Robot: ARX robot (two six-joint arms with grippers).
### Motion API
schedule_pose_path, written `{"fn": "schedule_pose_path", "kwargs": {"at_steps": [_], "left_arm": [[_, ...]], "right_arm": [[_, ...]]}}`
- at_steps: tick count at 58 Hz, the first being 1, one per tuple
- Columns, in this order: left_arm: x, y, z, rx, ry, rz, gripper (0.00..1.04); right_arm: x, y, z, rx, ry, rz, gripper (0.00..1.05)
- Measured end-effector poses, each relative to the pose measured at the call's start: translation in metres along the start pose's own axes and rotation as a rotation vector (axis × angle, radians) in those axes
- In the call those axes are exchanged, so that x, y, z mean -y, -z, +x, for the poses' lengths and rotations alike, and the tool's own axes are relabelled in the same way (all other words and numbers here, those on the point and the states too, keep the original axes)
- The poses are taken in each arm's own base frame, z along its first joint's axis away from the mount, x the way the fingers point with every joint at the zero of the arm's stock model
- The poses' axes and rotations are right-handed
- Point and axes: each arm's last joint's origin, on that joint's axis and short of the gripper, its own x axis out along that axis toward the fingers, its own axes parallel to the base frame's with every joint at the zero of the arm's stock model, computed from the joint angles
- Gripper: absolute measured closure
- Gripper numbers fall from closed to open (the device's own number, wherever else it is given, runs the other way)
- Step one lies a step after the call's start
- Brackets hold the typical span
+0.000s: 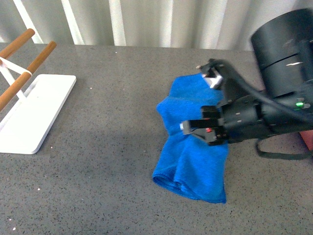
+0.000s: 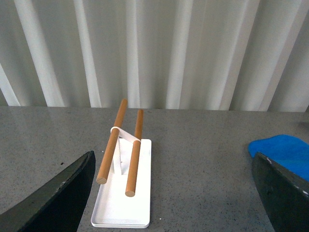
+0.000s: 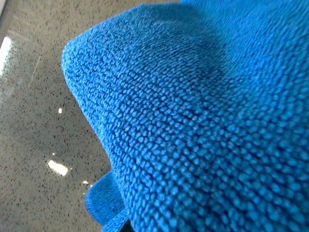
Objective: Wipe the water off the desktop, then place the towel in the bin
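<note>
1. Front view: I read no text, label, brand or number on the towel, the desktop or the white rack base.
2. Front view: my right gripper shows a small red spot, too small to read as a mark.
3. Left wrist view: nothing legible on the rack or on the ribbed wall.
4. Right wrist view: cloth weave and speckled surface only, no writing.

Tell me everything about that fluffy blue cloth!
The towel is bright blue, fluffy microfibre with a bumpy looped pile. It lies rumpled and partly folded on the speckled grey desktop, to the right of the white rack and apart from it. The right gripper sits on its middle; it pinches the cloth.
</note>
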Motion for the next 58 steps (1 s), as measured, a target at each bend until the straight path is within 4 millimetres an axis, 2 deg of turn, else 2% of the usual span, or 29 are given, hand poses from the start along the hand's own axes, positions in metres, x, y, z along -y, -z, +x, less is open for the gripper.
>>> {"fn": "schedule_pose_path", "kwargs": {"at_steps": [3,9,16,23,29,40,44,48,58], "left_arm": [[0.0,0.0,0.0,0.0,0.0,0.0,0.07],[0.0,0.0,0.0,0.0,0.0,0.0,0.07],[0.0,0.0,0.0,0.0,0.0,0.0,0.07],[0.0,0.0,0.0,0.0,0.0,0.0,0.07],[0.0,0.0,0.0,0.0,0.0,0.0,0.07],[0.0,0.0,0.0,0.0,0.0,0.0,0.07],[0.0,0.0,0.0,0.0,0.0,0.0,0.07],[0.0,0.0,0.0,0.0,0.0,0.0,0.07],[0.0,0.0,0.0,0.0,0.0,0.0,0.07]], "right_arm": [[0.006,-0.001,-0.021,0.029,0.016,0.001,1.0],[0.014,0.0,-0.045,0.063,0.039,-0.01,1.0],[0.025,0.002,-0.067,0.088,0.081,-0.028,1.0],[0.033,-0.005,-0.085,0.128,0.116,-0.052,1.0],[0.04,-0.03,-0.1,0.197,0.166,-0.098,1.0],[0.041,-0.078,-0.123,0.303,0.254,-0.189,1.0],[0.043,-0.101,-0.139,0.364,0.293,-0.208,1.0],[0.053,-0.128,-0.166,0.439,0.347,-0.205,1.0],[0.082,-0.155,-0.2,0.484,0.449,-0.151,1.0]]}}
